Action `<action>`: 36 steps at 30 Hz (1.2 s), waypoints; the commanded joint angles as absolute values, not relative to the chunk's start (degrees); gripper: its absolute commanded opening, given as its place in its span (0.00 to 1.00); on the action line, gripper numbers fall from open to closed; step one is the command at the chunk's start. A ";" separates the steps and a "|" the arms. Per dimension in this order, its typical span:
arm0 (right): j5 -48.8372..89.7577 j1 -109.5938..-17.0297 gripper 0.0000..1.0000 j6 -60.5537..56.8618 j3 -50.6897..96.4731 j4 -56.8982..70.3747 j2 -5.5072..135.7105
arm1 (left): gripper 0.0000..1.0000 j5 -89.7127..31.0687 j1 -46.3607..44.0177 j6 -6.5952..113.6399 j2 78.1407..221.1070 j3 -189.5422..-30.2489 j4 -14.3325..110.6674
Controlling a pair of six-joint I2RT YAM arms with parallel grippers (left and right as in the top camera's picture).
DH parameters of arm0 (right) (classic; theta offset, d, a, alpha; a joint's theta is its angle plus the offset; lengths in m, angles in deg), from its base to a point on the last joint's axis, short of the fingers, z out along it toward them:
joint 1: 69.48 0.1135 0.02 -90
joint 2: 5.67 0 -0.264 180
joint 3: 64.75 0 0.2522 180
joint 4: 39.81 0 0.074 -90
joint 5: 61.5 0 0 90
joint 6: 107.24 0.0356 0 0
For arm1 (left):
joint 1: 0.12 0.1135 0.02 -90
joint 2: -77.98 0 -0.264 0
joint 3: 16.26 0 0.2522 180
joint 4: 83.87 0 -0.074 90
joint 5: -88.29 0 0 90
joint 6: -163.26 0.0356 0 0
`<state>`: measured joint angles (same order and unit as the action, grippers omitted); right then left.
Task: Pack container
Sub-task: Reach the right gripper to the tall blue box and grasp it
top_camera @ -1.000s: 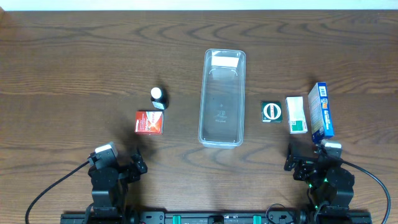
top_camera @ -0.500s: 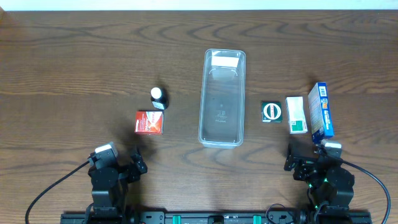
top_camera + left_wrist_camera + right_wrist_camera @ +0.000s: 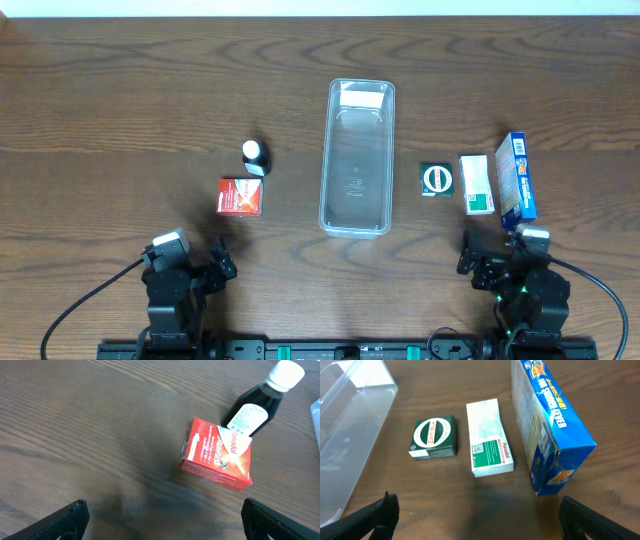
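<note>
The clear plastic container [image 3: 356, 157] stands empty at the table's middle; its corner shows in the right wrist view [image 3: 350, 425]. Left of it are a red box [image 3: 241, 197] and a small dark bottle with a white cap [image 3: 255, 157], both in the left wrist view [image 3: 217, 454] [image 3: 257, 402]. Right of it are a green box [image 3: 437, 180] [image 3: 435, 436], a white and green box [image 3: 476, 184] [image 3: 490, 445] and a blue box [image 3: 516, 177] [image 3: 545, 425]. My left gripper [image 3: 190, 270] [image 3: 162, 520] and right gripper [image 3: 505, 265] [image 3: 477, 517] are open and empty near the front edge.
Black cables run from both wrists outward and down to the front edge. Bare wood lies between the grippers and the objects.
</note>
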<state>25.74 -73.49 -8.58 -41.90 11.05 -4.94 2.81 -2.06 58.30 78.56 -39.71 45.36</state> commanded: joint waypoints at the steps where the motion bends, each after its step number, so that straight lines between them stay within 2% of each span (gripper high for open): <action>1: 27.57 -73.16 0.99 -9.15 -42.06 8.63 -5.18 | 0.98 3.64 -1.82 58.87 78.21 -38.95 45.56; 6: 23.36 -73.16 0.99 -8.18 -42.08 5.79 -5.18 | 0.98 3.64 -1.82 58.87 78.21 -38.95 45.56; 10: 20.95 -73.16 0.99 -0.71 -42.06 -2.74 -5.18 | 0.98 3.64 -1.82 58.87 78.21 -38.95 45.56; 14: 20.51 -73.16 0.99 -0.53 -42.06 -8.27 -5.18 | 0.98 3.64 -1.82 58.87 78.21 -38.95 45.56; 25: 18.53 -73.16 0.99 -0.58 -41.86 -7.35 -3.69 | 0.98 3.64 -1.82 58.87 78.21 -38.95 45.56; 30: 18.55 -73.16 0.99 -1.78 -38.19 -7.09 3.37 | 0.98 3.64 -1.82 58.87 78.21 -38.95 45.56; 36: 20.10 -73.16 0.99 -4.71 -24.18 0.17 21.46 | 0.98 3.64 -1.82 58.87 78.21 -38.95 45.56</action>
<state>19.18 -73.46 -2.57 -31.37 -1.71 14.67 2.83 -2.06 58.30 78.56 -39.71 45.36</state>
